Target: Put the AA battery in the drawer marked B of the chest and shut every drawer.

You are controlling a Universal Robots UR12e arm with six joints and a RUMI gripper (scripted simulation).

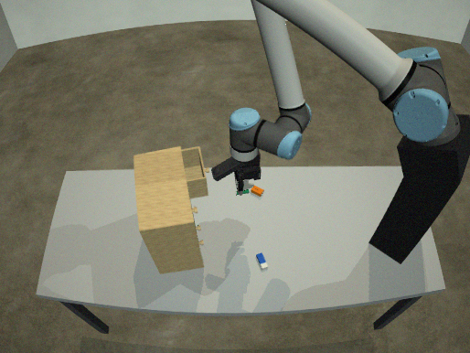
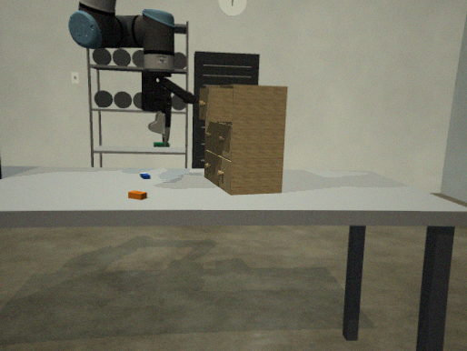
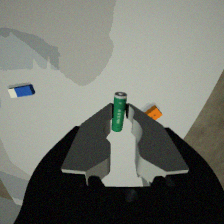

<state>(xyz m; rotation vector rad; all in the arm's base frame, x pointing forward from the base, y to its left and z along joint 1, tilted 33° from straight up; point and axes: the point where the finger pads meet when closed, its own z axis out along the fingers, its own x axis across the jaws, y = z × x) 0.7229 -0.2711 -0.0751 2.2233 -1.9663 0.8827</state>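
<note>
- Held up off the table [image 1: 320, 229] [image 2: 341, 195] [image 3: 165, 50]: the green AA battery [image 1: 246, 192] [image 2: 157, 145] [image 3: 118, 117], lying roughly level in the exterior view, outside every drawer.
- Clamped on that battery, with the fingertips close together on its sides: the gripper [image 1: 240, 189] [image 2: 165, 142] [image 3: 119, 104], pointing down.
- Seen in the wrist view, sticking out past the fingertips: one metallic end of the battery.
- Out to one side, on the drawer side of the chest [image 1: 162, 197] [image 2: 259, 136]: battery and gripper both, apart from the wood.
- Pulled out from the upper part of the chest: an open drawer [image 1: 197, 187] [image 2: 219, 105], with a small knob [image 1: 207, 170] on its front.
- Pushed in below, as far as can be seen: lower drawers [image 2: 225, 152], with knobs of their own. Too small to read: any letters.
- Standing upright on the table: the chest, plain light wood.
- Resting on the table, near the battery in the top view but below it: an orange block [image 1: 257, 190] [image 2: 137, 195] [image 3: 154, 114].
- Lying well apart from the orange one: a blue and white block [image 1: 261, 261] [image 2: 144, 175] [image 3: 22, 90].
- Set behind the table in the exterior view: a metal rack [image 2: 187, 123] and a dark cabinet [image 2: 227, 60].
</note>
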